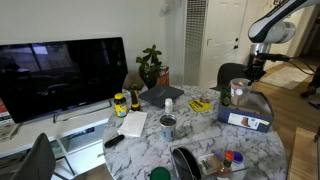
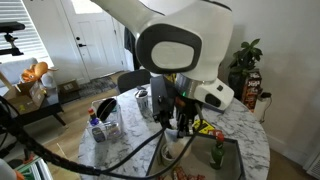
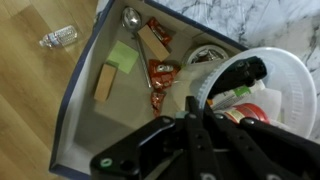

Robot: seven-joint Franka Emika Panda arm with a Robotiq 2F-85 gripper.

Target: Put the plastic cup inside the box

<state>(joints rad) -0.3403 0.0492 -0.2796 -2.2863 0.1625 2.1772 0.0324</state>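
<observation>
My gripper (image 3: 200, 105) hangs over the blue-grey box (image 3: 75, 105), fingers drawn together on the pale rim of the clear plastic cup (image 3: 265, 110). One fingertip reaches inside the rim. In an exterior view the gripper (image 1: 251, 78) holds the cup (image 1: 237, 93) just above the box (image 1: 245, 121), which stands at the table's far end with its white label facing out. In an exterior view the arm fills the frame and the gripper (image 2: 180, 125) is partly hidden.
Inside the box lie a spoon (image 3: 132, 18), a green sticky note, a wooden block (image 3: 105, 82) and snack packets (image 3: 163, 72). On the table stand a grey tumbler (image 1: 168, 125) and a black container (image 1: 215, 162). A TV (image 1: 60, 70) stands behind.
</observation>
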